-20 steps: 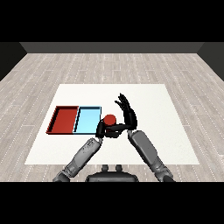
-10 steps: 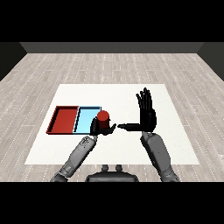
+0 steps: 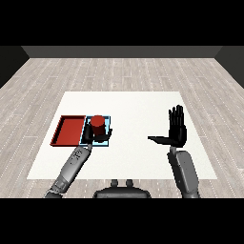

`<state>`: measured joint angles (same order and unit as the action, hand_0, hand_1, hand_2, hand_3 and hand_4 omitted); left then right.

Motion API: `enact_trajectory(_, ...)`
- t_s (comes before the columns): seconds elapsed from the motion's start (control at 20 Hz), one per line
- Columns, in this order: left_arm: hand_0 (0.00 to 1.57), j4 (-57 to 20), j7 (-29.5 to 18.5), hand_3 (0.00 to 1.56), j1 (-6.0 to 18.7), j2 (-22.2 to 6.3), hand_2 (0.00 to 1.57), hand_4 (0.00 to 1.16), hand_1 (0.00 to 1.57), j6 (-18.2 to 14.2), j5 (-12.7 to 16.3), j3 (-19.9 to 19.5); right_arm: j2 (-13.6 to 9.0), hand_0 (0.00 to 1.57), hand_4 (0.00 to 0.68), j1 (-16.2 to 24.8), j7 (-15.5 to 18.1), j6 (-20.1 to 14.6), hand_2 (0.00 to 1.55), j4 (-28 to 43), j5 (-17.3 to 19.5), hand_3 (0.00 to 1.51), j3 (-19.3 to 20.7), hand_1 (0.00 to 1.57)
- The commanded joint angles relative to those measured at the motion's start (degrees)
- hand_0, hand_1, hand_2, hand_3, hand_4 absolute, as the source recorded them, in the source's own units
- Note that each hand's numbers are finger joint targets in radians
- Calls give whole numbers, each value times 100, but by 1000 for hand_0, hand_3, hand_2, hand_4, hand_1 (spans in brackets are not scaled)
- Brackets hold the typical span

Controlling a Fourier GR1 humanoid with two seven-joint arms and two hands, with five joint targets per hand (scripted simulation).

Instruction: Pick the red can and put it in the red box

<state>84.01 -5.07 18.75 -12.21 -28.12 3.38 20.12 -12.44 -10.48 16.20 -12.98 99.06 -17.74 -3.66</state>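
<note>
The red can [image 3: 97, 125] stands upright in my left hand [image 3: 93, 136], whose fingers and thumb curl round its lower part. Hand and can are over the light blue tray [image 3: 107, 121], just right of the red tray [image 3: 69, 130]. My right hand [image 3: 175, 132] is far to the right over the white table, fingers straight and pointing away from me, thumb stretched out to the left, holding nothing.
The two trays lie side by side at the table's left part, red on the left, light blue on the right. The white table [image 3: 138, 107] stretches between the trays and my right hand. Grey plank floor surrounds it.
My left hand has carried the red can leftward, from beside the light blue tray to over it. My right hand let go of the can, opened, and swung away to the right.
</note>
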Motion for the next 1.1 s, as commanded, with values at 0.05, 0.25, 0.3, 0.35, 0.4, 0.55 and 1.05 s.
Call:
enact_trajectory(0.05,1571,269,573,1417,202,-452,1556,1118,1571,92,-148,-439,-63,0,0,414,278,215,0,-627,210,0,69,0)
enact_trajectory(0.25,1571,347,988,1436,249,-970,1554,1131,1571,177,-413,-665,17,0,0,1306,972,679,0,-727,89,0,42,0)
enact_trajectory(0.3,1571,-700,385,1428,528,-1027,1550,1126,1571,474,-236,-988,-262,0,0,1156,487,763,0,-678,-103,0,239,0)
enact_trajectory(0.35,1571,-578,731,1402,527,-1240,1533,1124,1571,340,-473,-973,-3,0,0,1384,945,667,0,-874,97,0,98,0)
enact_trajectory(0.4,1424,-417,1139,1388,735,-1172,1452,1112,1424,282,-589,-973,88,0,0,861,825,540,0,-1202,182,0,133,0)
enact_trajectory(0.55,1535,-1751,596,1445,1030,-1269,1342,1104,1535,590,-599,-1189,346,0,0,1069,1065,466,0,-1431,286,0,-5,0)
enact_trajectory(1.05,1571,-5223,-652,1485,1382,-1270,1571,1075,1571,525,-542,-2148,-77,0,0,704,985,865,0,-1399,54,0,401,0)
